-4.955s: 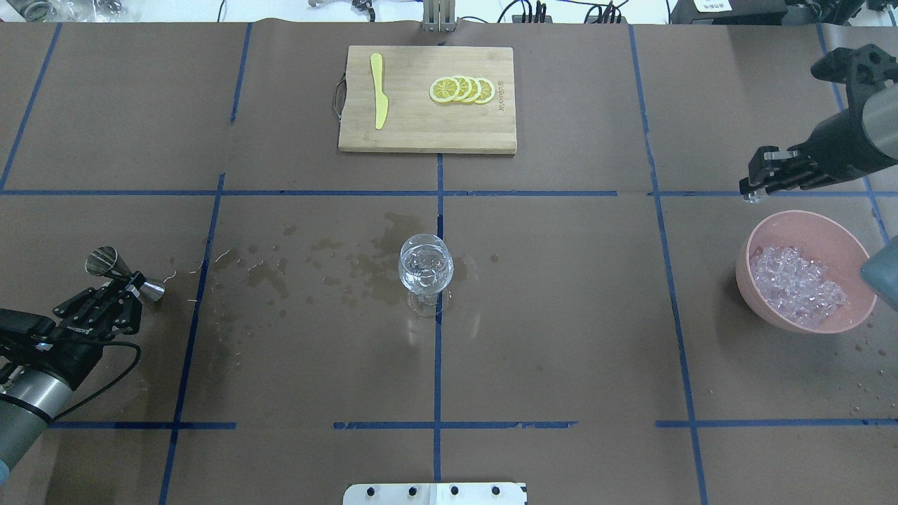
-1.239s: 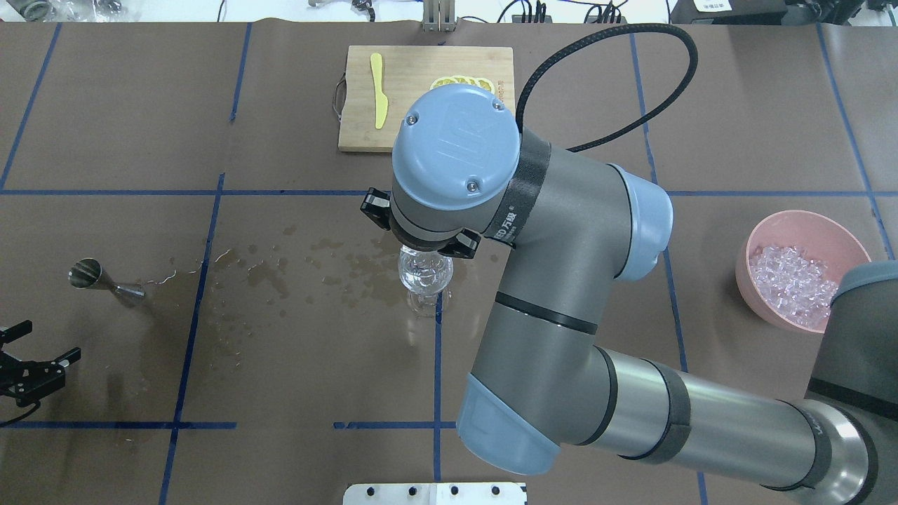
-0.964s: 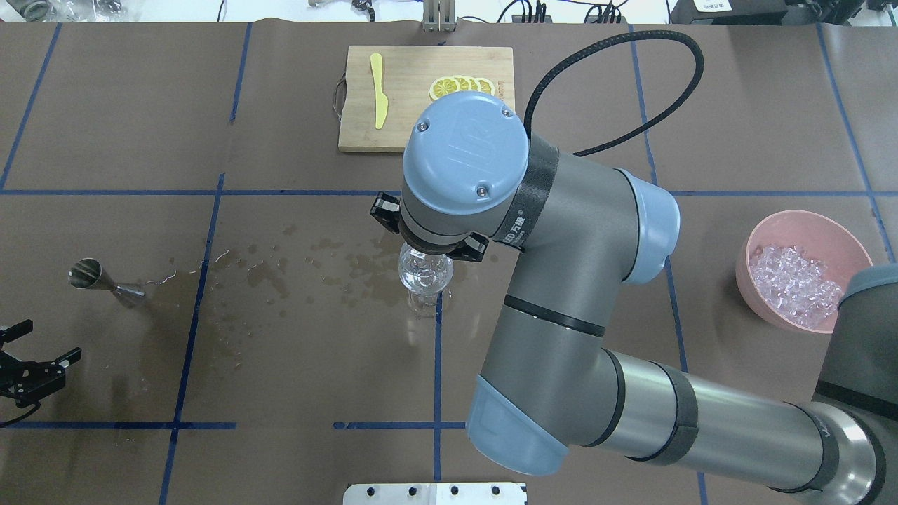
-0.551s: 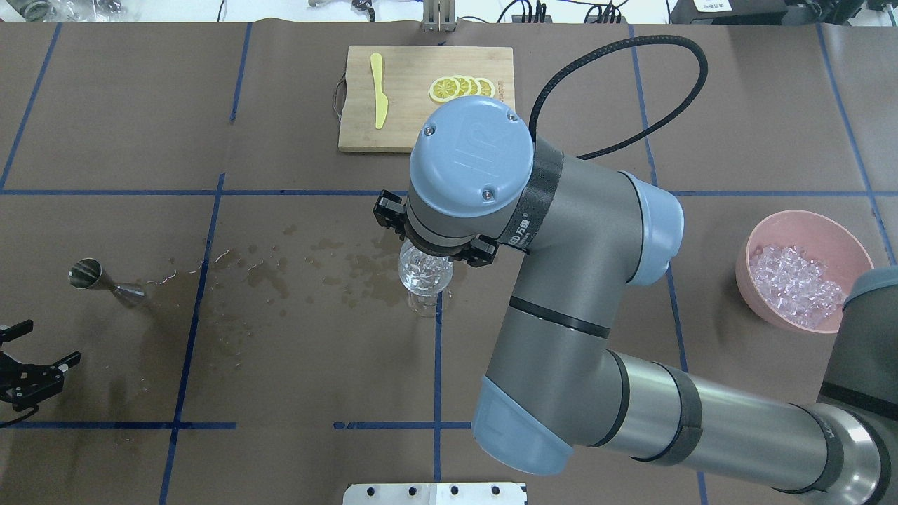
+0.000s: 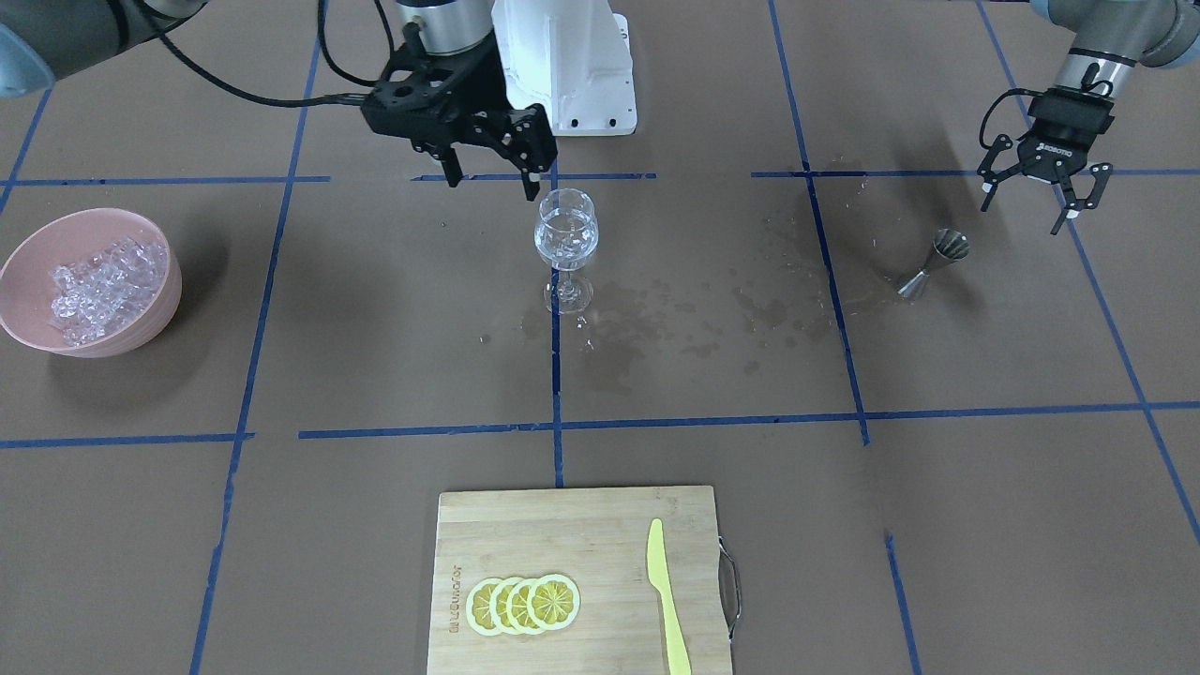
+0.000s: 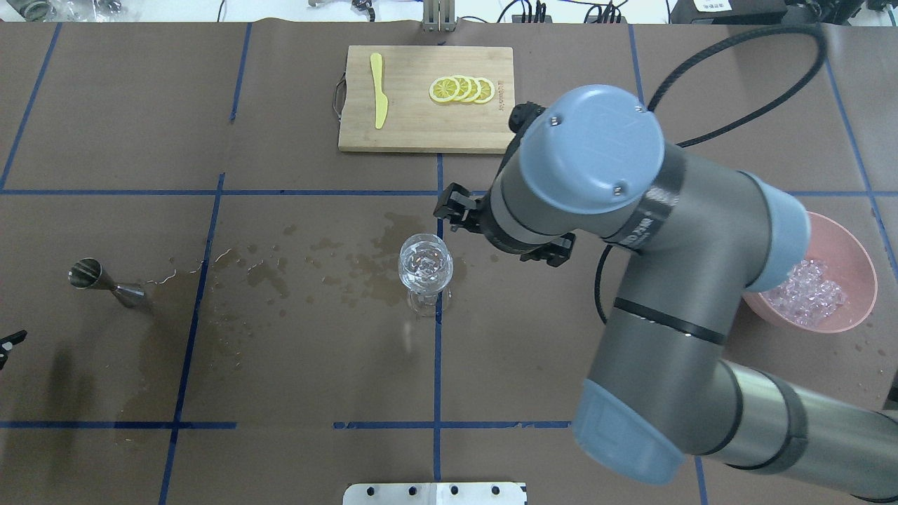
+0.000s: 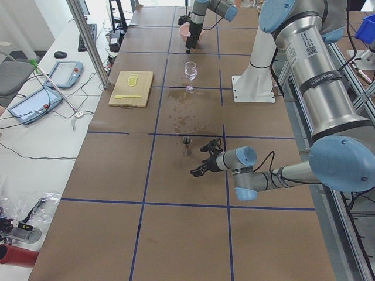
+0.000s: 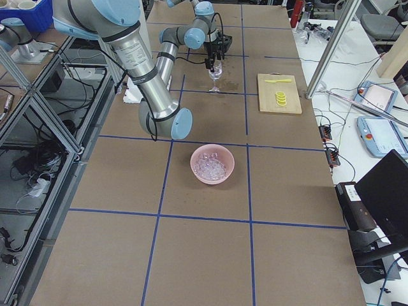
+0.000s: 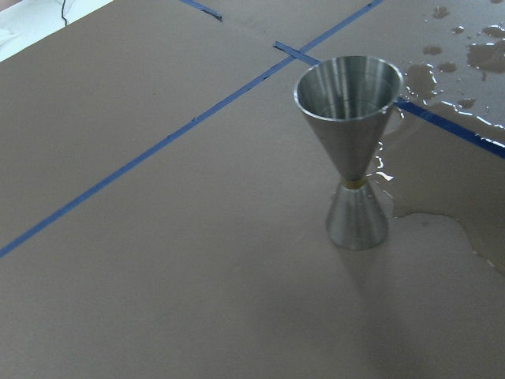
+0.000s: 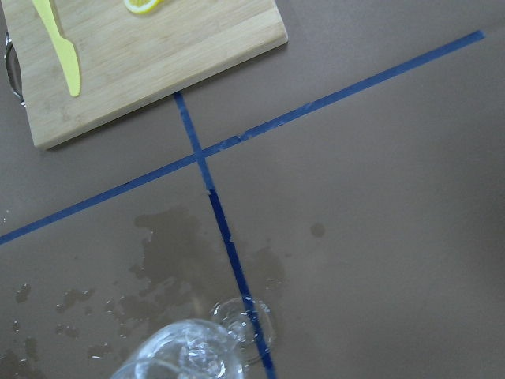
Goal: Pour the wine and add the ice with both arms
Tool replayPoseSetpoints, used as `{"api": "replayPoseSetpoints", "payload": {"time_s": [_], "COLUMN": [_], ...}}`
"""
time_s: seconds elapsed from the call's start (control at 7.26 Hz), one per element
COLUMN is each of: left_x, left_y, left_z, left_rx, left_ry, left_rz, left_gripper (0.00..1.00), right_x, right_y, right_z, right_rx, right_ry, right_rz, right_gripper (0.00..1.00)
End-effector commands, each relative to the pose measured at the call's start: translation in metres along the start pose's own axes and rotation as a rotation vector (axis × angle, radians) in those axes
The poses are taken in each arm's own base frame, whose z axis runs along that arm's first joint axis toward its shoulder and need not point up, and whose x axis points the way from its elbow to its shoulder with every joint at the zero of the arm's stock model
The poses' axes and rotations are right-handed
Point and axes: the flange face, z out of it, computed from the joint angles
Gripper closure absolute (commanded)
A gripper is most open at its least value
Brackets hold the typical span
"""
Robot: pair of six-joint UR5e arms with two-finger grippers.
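The wine glass stands upright at the table's centre and holds a few ice cubes; the wine in it can barely be made out. It also shows in the overhead view and the right wrist view. My right gripper is open and empty, beside the glass rim on the pink bowl's side. The rest of the ice lies in the pink bowl. My left gripper is open and empty, just behind the steel jigger, which stands upright and empty.
A wooden cutting board with lemon slices and a yellow knife lies at the far side. Wet patches spread between the glass and the jigger. My right arm partly covers the bowl from overhead.
My right arm has swung from above the glass toward the bowl side, uncovering the glass. My left gripper, which let go of the jigger earlier, has pulled back to the overhead view's left edge.
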Motion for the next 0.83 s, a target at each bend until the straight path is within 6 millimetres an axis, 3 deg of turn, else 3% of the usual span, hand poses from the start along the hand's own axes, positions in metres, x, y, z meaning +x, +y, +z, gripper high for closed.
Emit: {"api": "replayPoseSetpoints", "payload": {"time_s": [0.0, 0.28, 0.55, 0.69], "left_x": [-0.056, -0.114, -0.144, -0.171], "left_y": [-0.003, -0.029, -0.062, -0.093], "left_z": [-0.033, -0.054, -0.045, -0.036], "left_rx": [-0.050, -0.117, -0.186, -0.224], "left_ry": [0.090, 0.183, 0.240, 0.186], "left_rz": [-0.001, -0.124, -0.254, -0.346], "left_gripper": [0.00, 0.00, 0.00, 0.00], "right_x": [0.077, 0.142, 0.194, 0.215], "right_y": [-0.046, -0.106, -0.154, -0.171], "right_z": [-0.018, -0.018, -0.039, -0.047], "right_rx": [-0.013, 0.002, -0.022, -0.021], "right_ry": [0.040, 0.121, 0.137, 0.148], "right_rz": [-0.094, -0.230, -0.293, -0.319], "right_gripper": [0.00, 0.00, 0.00, 0.00]}}
